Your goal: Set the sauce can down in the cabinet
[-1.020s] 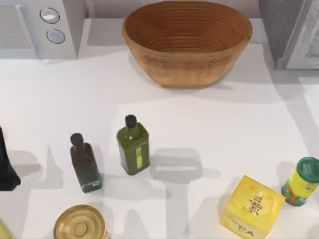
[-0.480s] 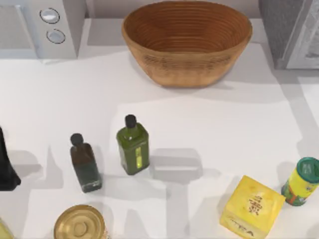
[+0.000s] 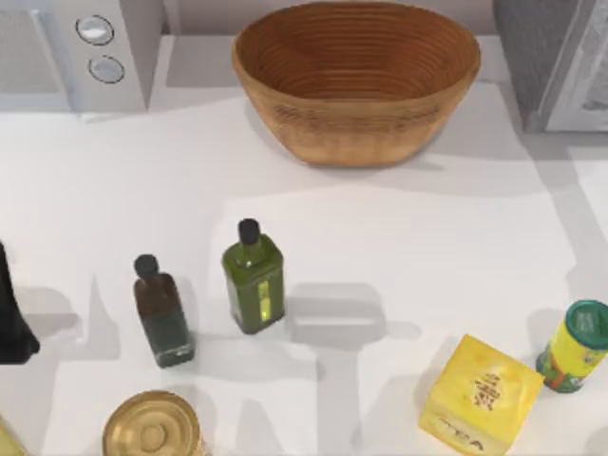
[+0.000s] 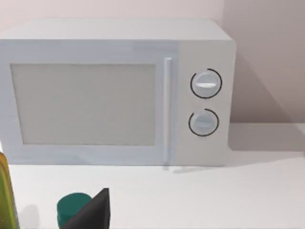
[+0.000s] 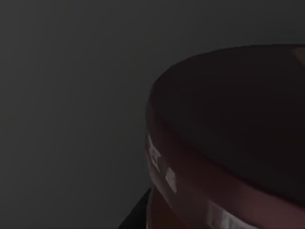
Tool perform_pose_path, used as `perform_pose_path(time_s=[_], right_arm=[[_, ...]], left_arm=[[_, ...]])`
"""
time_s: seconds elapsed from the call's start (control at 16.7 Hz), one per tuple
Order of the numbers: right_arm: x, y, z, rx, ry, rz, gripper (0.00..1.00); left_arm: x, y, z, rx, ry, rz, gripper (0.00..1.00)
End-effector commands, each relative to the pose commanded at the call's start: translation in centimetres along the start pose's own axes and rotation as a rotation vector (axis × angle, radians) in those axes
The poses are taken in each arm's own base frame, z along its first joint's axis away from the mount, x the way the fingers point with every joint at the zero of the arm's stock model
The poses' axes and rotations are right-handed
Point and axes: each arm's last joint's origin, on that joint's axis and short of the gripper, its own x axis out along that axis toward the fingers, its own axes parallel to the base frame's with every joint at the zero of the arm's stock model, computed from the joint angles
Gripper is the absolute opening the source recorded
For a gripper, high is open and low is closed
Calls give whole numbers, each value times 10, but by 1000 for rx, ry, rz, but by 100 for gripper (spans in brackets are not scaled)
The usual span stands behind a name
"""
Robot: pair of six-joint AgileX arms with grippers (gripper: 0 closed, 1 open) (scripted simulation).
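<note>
The right wrist view is dim. In it the sauce can (image 5: 228,143) sits very close to the camera, with a flat dark maroon top and a reddish side, against a plain dark grey background. The cabinet (image 3: 532,47) is the grey speckled unit at the table's far right corner, with its pale framed door panel (image 3: 587,85) beside it. My left arm is parked at the table's left edge, where its dark gripper (image 3: 9,318) shows. My right gripper is with the can in the right wrist view, but its hold cannot be made out.
A wicker basket (image 3: 356,81) stands at the back centre and a white microwave (image 4: 114,93) at the back left. Two green bottles (image 3: 255,277) (image 3: 163,313), a gold-topped can (image 3: 152,427), a yellow box (image 3: 480,391) and a green-lidded yellow can (image 3: 576,347) stand along the front.
The shadow on the table's right side near the cabinet has shifted slightly. Nothing on the table has moved, and the left arm is still.
</note>
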Motion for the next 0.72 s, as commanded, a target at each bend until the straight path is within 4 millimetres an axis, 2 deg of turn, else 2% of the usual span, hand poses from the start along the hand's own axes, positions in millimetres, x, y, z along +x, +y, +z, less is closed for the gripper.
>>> perform_pose_path(time_s=[0.42, 0.72], right_arm=[[0, 0, 0, 0, 0, 0, 98], [0, 0, 0, 0, 0, 0, 100]], left_arm=[[0, 0, 0, 0, 0, 0, 100], [0, 0, 0, 0, 0, 0, 100]])
